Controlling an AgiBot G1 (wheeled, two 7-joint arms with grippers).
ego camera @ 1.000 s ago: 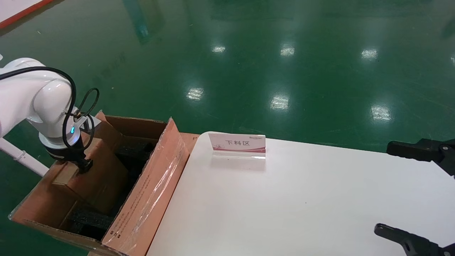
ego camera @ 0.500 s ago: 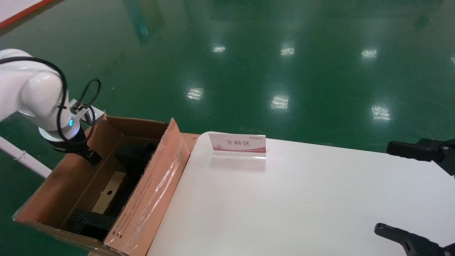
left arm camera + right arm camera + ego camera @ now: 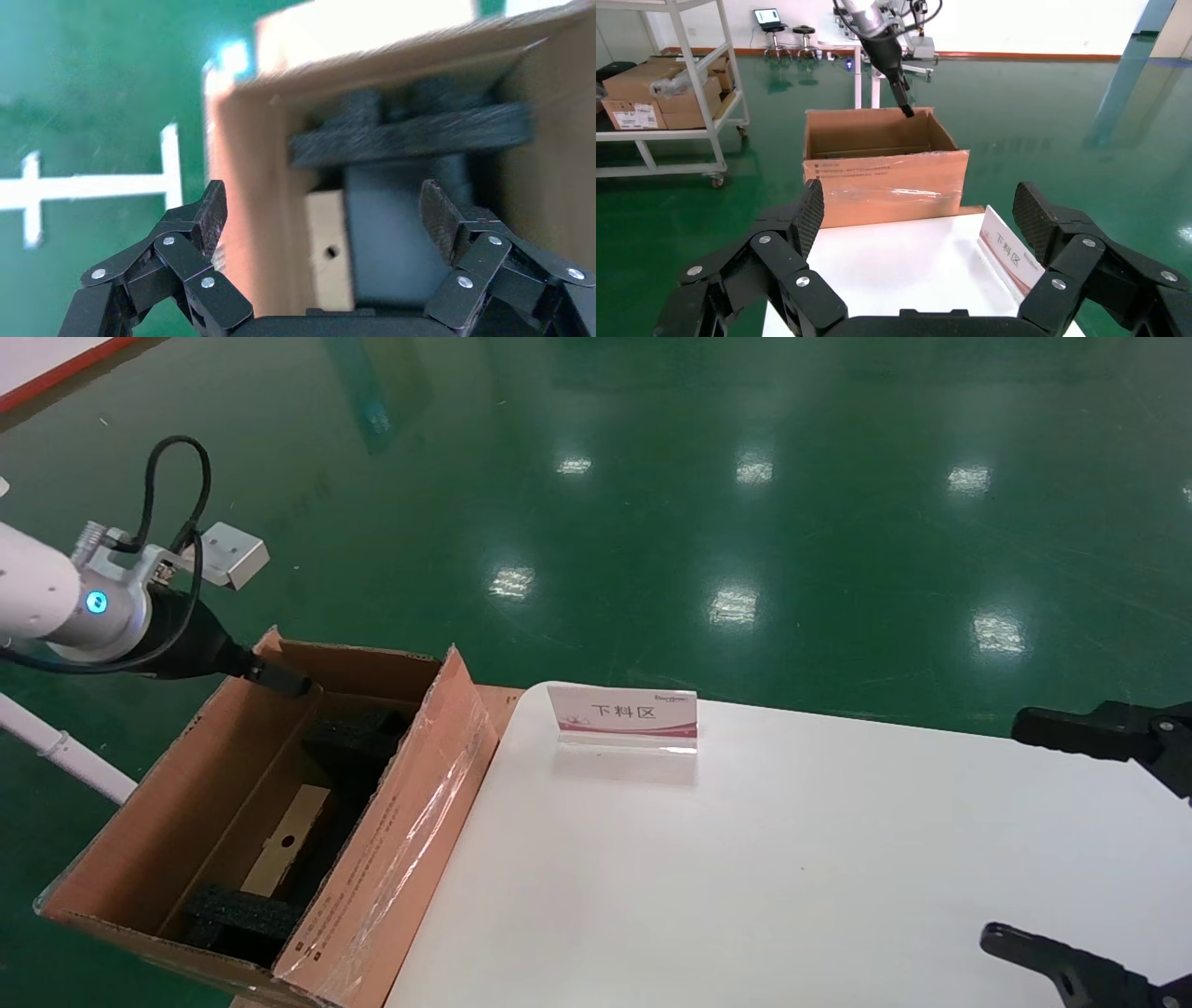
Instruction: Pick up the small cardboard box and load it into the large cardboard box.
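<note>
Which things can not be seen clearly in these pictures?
- Small cardboard box: head view shows one face only; the large cardboard box wall and black foam hide the rest.
- Flap print: too small, head view.
- Left wrist view: carton interior blurred.
- Right pincer: cut off by the head view's edge.

A white table [image 3: 745, 859] carries only a small sign [image 3: 622, 716] near its far edge.

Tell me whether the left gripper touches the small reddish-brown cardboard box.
Apart. The left wrist view shows the left gripper with jaws open and empty, the small reddish-brown cardboard box lying beyond.
</note>
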